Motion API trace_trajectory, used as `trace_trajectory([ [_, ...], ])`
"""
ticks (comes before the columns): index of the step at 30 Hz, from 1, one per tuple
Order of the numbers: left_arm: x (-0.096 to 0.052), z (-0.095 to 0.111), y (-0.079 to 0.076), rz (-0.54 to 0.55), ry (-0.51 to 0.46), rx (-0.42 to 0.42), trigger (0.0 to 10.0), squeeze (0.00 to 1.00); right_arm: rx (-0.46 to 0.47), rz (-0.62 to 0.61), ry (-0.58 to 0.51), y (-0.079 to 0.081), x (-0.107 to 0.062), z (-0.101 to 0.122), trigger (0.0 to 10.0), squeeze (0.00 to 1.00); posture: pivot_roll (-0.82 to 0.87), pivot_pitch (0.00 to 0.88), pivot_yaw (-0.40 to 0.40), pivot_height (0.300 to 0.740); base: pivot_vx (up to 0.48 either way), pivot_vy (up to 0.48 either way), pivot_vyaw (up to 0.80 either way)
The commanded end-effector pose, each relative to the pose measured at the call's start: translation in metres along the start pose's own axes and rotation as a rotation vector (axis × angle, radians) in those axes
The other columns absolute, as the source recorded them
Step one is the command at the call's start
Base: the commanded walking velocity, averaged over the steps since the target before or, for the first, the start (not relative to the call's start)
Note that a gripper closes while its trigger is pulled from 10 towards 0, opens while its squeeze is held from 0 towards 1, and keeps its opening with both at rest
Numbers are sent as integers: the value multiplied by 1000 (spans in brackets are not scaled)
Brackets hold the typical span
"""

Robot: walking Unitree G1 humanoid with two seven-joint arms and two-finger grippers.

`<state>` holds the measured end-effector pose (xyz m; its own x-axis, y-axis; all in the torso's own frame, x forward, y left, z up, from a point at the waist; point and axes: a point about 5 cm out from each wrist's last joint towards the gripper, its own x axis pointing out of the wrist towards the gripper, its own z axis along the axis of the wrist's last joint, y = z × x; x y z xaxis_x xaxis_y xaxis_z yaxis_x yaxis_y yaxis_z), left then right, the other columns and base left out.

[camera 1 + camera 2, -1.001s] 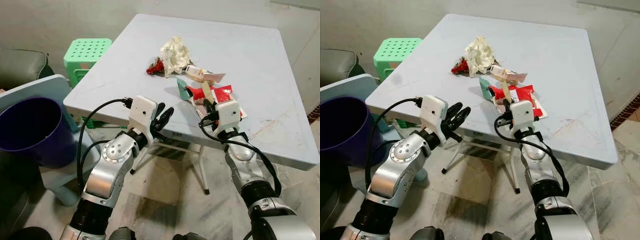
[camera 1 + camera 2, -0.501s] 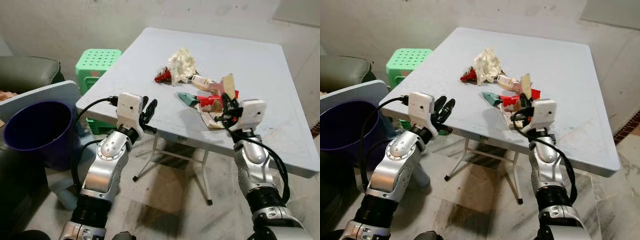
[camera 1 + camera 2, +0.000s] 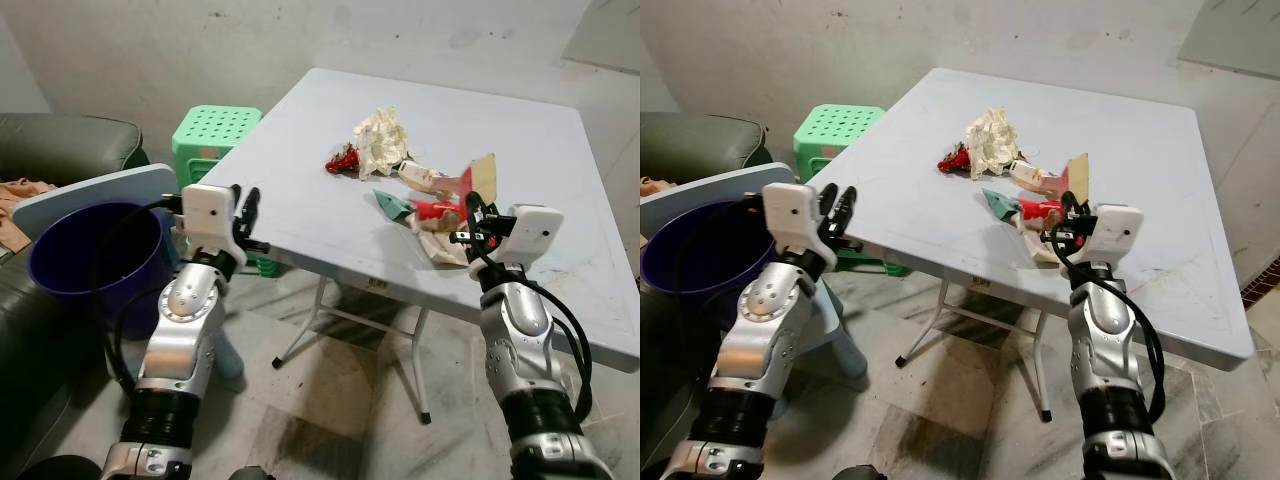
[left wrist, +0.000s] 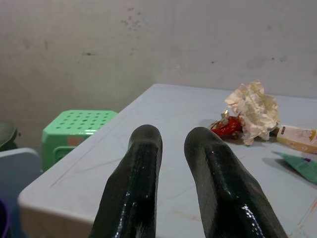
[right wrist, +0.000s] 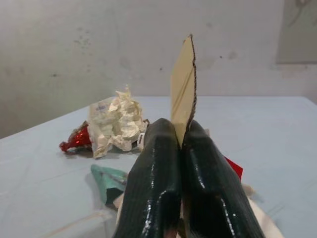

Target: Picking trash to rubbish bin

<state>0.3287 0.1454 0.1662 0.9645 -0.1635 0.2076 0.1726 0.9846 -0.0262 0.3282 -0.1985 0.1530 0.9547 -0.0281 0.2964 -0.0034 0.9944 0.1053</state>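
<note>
Fingers (image 5: 203,173) of my right gripper (image 3: 474,213) are pinched tight on a flat tan cardboard scrap (image 5: 184,84), which stands upright above the near edge of the pale grey square table (image 3: 300,200). I note the scrap's tip rising at 12 o'clock from the fingertips in the right wrist view.

Left gripper (image 3: 246,208) is raised off the table's left corner, its fingers (image 4: 141,168) slightly parted with a narrow gap and holding nothing.

Remaining trash lies together near the table's middle, at roughly 11 o'clock from the right gripper: a crumpled cream paper ball (image 3: 381,141), a small red foil wrapper (image 3: 342,160) touching its left side, a pale rectangular sachet (image 3: 423,178), a teal triangular wrapper (image 3: 392,203), and red packaging (image 3: 437,209) on light paper just beside the held scrap.

Dark purple round plastic bin (image 3: 80,255) stands open on a light blue chair at 9 o'clock from the left gripper, well apart from the trash. A green perforated plastic stool (image 3: 212,135) sits behind it, beside the table.
</note>
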Motion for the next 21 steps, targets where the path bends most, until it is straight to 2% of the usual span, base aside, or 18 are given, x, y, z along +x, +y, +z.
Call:
trace_trajectory([
  [1, -2, 7, 0, -12, -40, 3, 10000, 0, -5, 15, -30, 3, -1, 9, 10000, 0, 137, 0, -38, 715, 0, 0, 0],
  [4, -10, 4, 0, -11, -38, -10, 10000, 0, -4, 61, -79, 8, -16, 18, 10000, 0, 132, 0, -29, 715, 0, 0, 0],
  [9, -15, 4, 0, -10, -50, -27, 10000, 0, 39, 81, -117, 11, -27, 27, 10000, 0, 121, 0, -19, 715, 0, 0, 0],
  [13, -22, 7, 0, -12, -69, -23, 10000, 0, 14, 72, -75, 11, -35, 24, 10000, 0, 118, 0, -16, 715, 0, 0, 0],
  [17, -29, 10, 3, -6, -109, -43, 10000, 0, -68, 88, -8, 13, -41, 13, 10000, 0, 122, 2, -17, 715, 0, 0, 0],
  [21, -28, 6, 5, 3, -73, -26, 10000, 0, -36, 81, -4, 15, -41, 14, 10000, 0, 126, 0, -16, 715, 0, 0, 800],
])
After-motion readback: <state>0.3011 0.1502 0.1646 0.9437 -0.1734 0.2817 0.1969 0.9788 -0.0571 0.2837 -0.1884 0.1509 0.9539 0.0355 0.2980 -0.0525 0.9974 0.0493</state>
